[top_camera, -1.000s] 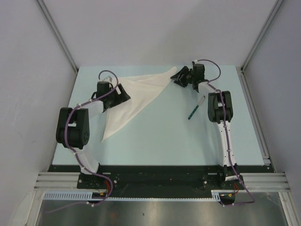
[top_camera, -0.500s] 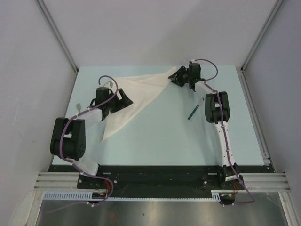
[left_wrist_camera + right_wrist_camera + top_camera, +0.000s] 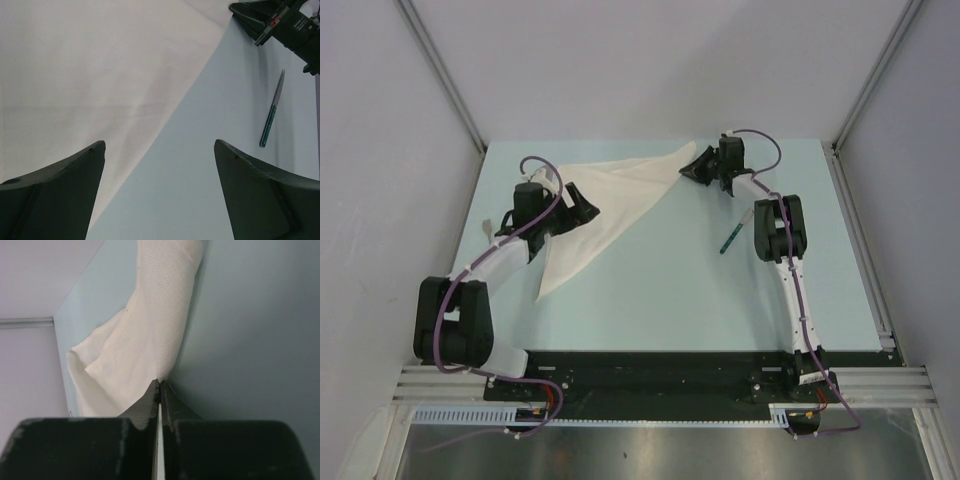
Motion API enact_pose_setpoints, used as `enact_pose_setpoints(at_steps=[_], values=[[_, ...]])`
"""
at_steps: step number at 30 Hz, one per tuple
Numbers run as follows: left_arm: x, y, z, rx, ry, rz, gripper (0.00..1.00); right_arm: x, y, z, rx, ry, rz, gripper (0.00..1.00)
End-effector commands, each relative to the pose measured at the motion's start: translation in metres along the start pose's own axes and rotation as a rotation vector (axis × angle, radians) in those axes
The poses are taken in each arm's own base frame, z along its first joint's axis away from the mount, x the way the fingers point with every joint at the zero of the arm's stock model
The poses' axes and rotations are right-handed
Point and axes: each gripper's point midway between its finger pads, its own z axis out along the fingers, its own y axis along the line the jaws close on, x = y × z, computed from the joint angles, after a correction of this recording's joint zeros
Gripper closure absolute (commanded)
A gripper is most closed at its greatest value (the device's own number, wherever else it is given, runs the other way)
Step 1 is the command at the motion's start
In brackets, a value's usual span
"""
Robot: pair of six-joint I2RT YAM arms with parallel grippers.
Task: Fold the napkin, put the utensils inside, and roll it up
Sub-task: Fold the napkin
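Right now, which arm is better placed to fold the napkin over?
Right. The right claw pinches the napkin by its far corner; the left claw hangs open above it.

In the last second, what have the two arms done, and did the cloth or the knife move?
The right end effector closed its jaws on the far right corner of the napkin, pinching it. The left arm drew its elbow back toward the near edge, while the left end effector stayed open over the napkin's left side. The napkin and the knife lie where they were.
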Motion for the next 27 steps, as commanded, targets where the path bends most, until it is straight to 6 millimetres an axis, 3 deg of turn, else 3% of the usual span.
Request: enact_pose_setpoints(at_steps=[1, 2, 3, 5, 6, 7, 8, 9, 10, 12, 15, 16, 17, 22, 23, 24, 26, 27], values=[[0.003, 0.000, -0.008, -0.008, -0.005, 0.018, 0.06, 0.020, -0.029, 0.008, 0.033, 0.046, 0.042, 1.00], [0.005, 0.000, -0.009, -0.004, -0.003, 0.014, 0.06, 0.024, -0.033, 0.007, 0.033, 0.054, 0.047, 1.00], [0.005, -0.001, -0.010, -0.002, -0.006, 0.015, 0.06, 0.016, -0.022, 0.002, 0.008, 0.032, 0.032, 1.00], [0.006, 0.000, -0.013, -0.005, -0.009, 0.017, 0.06, 0.012, -0.017, -0.006, 0.010, 0.003, 0.017, 1.00], [0.005, 0.000, -0.016, -0.007, -0.017, 0.020, 0.06, 0.021, -0.028, -0.011, 0.035, 0.004, 0.020, 1.00], [0.005, 0.000, -0.017, -0.009, -0.018, 0.023, 0.06, 0.011, -0.012, -0.024, 0.022, -0.024, 0.000, 1.00], [0.007, 0.001, -0.018, -0.014, -0.019, 0.029, 0.06, 0.008, -0.014, -0.031, 0.040, -0.051, 0.000, 1.00], [0.005, 0.002, -0.020, -0.018, -0.029, 0.029, 0.06, 0.025, -0.035, -0.040, 0.078, -0.039, 0.018, 1.00], [0.006, 0.002, -0.022, -0.020, -0.030, 0.030, 0.06, 0.014, -0.013, -0.056, 0.051, -0.077, 0.005, 1.00], [0.009, 0.003, -0.023, -0.019, -0.031, 0.029, 0.06, 0.012, -0.018, -0.074, 0.065, -0.124, 0.008, 1.00], [0.013, 0.002, -0.026, -0.007, -0.027, 0.022, 0.06, 0.024, -0.031, -0.109, 0.117, -0.142, 0.014, 1.00], [0.012, -0.001, -0.029, 0.001, -0.033, 0.023, 0.06, 0.041, -0.049, -0.118, 0.161, -0.117, 0.029, 1.00], [0.015, 0.000, -0.030, 0.003, -0.029, 0.023, 0.06, 0.038, -0.039, -0.130, 0.151, -0.135, 0.016, 1.00], [0.022, 0.000, -0.041, 0.005, -0.020, 0.032, 0.06, 0.062, -0.058, -0.176, 0.238, -0.152, 0.021, 1.00], [0.025, 0.001, -0.044, 0.001, -0.019, 0.035, 0.05, 0.073, -0.073, -0.187, 0.288, -0.152, 0.030, 1.00], [0.026, 0.002, -0.046, -0.003, -0.020, 0.037, 0.05, 0.069, -0.064, -0.199, 0.285, -0.178, 0.018, 1.00], [0.030, 0.006, -0.048, -0.018, -0.017, 0.034, 0.05, 0.072, -0.066, -0.211, 0.305, -0.184, -0.001, 1.00], [0.031, 0.007, -0.049, -0.020, -0.020, 0.032, 0.05, 0.071, -0.059, -0.219, 0.301, -0.183, -0.028, 0.87]])
